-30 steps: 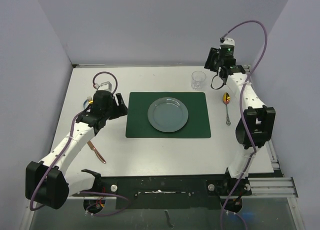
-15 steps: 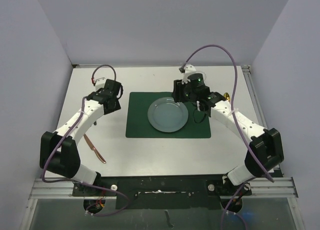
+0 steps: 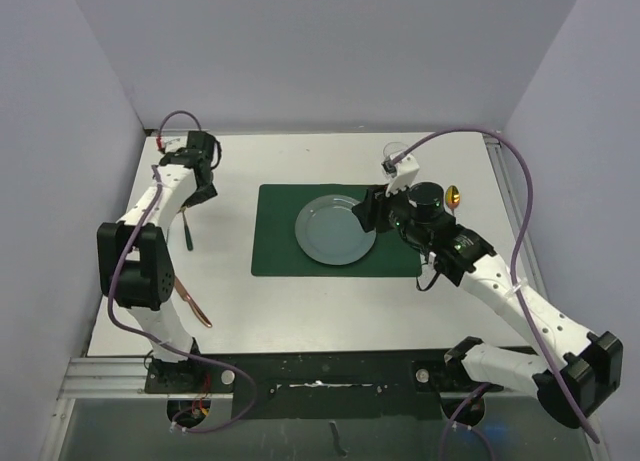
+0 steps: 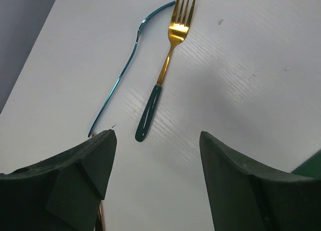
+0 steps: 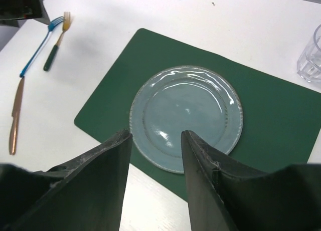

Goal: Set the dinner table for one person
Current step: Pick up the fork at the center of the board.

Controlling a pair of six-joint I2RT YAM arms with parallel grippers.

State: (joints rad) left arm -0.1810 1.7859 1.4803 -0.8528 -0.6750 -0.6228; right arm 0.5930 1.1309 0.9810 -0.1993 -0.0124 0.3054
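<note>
Lying across the middle of the white dinner table (image 3: pixel 330 301), a dark green placemat (image 3: pixel 280 246) carries a blue-grey plate (image 3: pixel 335 229) at its centre. The right gripper (image 5: pixel 154 141) hangs over the placemat's right half, just beside the plate's rim. Its fingers are spread apart with nothing between them, and the wrist view looks down on the plate through the gap. The left gripper (image 4: pixel 155 141) hovers well left of the placemat, near the table's far left corner, with its fingers spread wide and empty. Below it, left of the placemat, lies a gold fork with a green handle (image 4: pixel 165 75). A thin blue utensil (image 4: pixel 123 73) lies alongside, their heads close together and their handles splayed apart. A copper knife (image 5: pixel 16 116) rests off the placemat's near left corner. A clear glass (image 5: pixel 311 58) stands upright just past the placemat's far right corner. A gold spoon (image 3: pixel 453 194) shows to the placemat's right, partly hidden by the arm.
</note>
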